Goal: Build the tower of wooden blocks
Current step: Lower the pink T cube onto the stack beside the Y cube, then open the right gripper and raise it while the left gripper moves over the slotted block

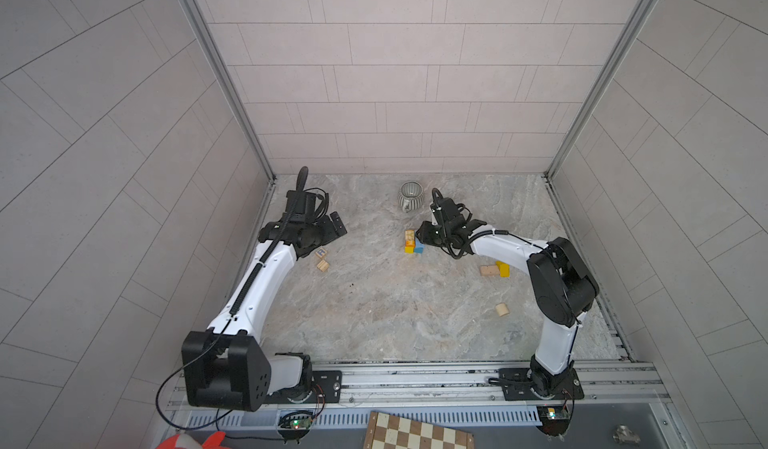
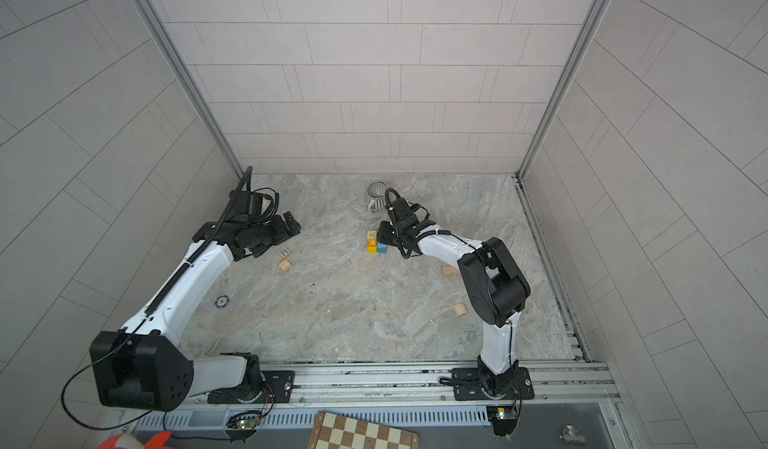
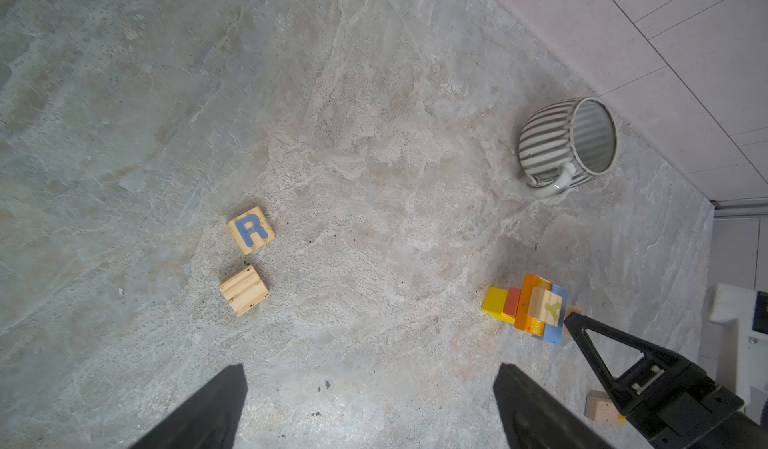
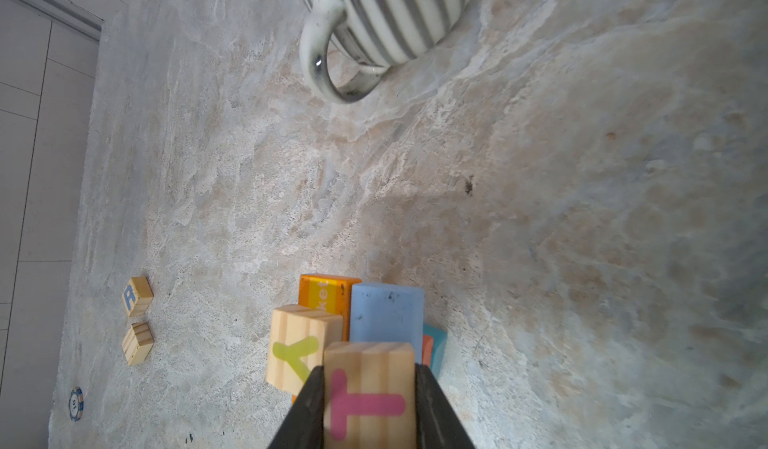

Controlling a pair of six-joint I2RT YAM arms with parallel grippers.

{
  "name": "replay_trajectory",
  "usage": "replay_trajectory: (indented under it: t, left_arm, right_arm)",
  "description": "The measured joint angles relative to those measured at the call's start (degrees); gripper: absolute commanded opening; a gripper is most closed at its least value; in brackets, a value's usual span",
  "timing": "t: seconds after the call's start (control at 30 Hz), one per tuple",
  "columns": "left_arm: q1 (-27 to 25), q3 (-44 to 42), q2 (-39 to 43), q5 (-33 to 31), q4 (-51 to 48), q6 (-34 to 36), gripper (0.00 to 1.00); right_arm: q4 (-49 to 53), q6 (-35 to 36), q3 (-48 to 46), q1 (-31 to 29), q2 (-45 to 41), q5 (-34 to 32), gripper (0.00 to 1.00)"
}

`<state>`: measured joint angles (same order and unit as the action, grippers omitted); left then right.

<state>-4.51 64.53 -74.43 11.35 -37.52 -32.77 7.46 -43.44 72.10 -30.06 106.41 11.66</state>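
Wood block tower point(image 1: 411, 242) is sitting about mid-width on the stone table point(image 1: 374, 322), in the back half. Going from the front edge: a chessboard point(image 1: 417, 432) is poking in past the rail. Next a loose round block point(image 1: 502, 310) is lying by the right arm, with a plain brick point(image 1: 488, 270) sitting right up against a yellow block point(image 1: 503, 269) just behind. Over on the left, an R block point(image 3: 251, 230) and a grooved block point(image 3: 244, 290) are lying close together. The left gripper point(image 3: 370, 374) is hanging near them, jaws spread wide and empty. At the tower, the right gripper point(image 4: 369, 370) is clamping a T block point(image 4: 370, 388) over the near end of the light blue brick point(image 4: 386, 312); can't tell if it's touching down. That brick and the orange brick point(image 4: 328, 295) are lying side by side, long axes running front-to-back, pointing roughly at the ribbed mug point(image 1: 409, 195) behind. A Y block point(image 4: 299, 343) is sitting on the orange one.
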Motion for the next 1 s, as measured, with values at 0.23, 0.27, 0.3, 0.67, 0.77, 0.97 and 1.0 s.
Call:
replay_trajectory:
  t: [0.23,0.27,0.3,0.67,0.77,0.97,1.0]
  left_arm:
    - [0.0,-0.6,1.0,0.0,0.5,0.0,1.00]
    - [0.0,-0.6,1.0,0.0,0.7,0.0,1.00]
    - [0.0,-0.6,1.0,0.0,0.7,0.0,1.00]
    - [0.4,-0.6,1.0,0.0,0.8,-0.2,1.00]
    - [0.7,-0.6,1.0,0.0,0.8,-0.2,1.00]
    - [0.7,-0.6,0.7,-1.1,0.4,0.2,1.00]
    - [0.7,-0.6,0.7,-1.4,0.3,0.3,1.00]
  right_arm:
    - [0.0,-0.1,0.0,0.0,0.0,0.0,0.41]
    - [0.0,-0.1,0.0,0.0,0.0,0.0,0.41]
    - [0.0,-0.1,0.0,0.0,0.0,0.0,0.41]
    - [0.1,-0.1,0.8,0.0,0.0,0.0,0.42]
    - [0.1,0.1,0.8,0.0,0.0,0.0,0.46]
    - [0.0,3.9,-0.2,0.0,-1.5,0.1,0.62]
    - [-0.2,4.7,-1.0,0.0,-2.6,0.0,0.65]
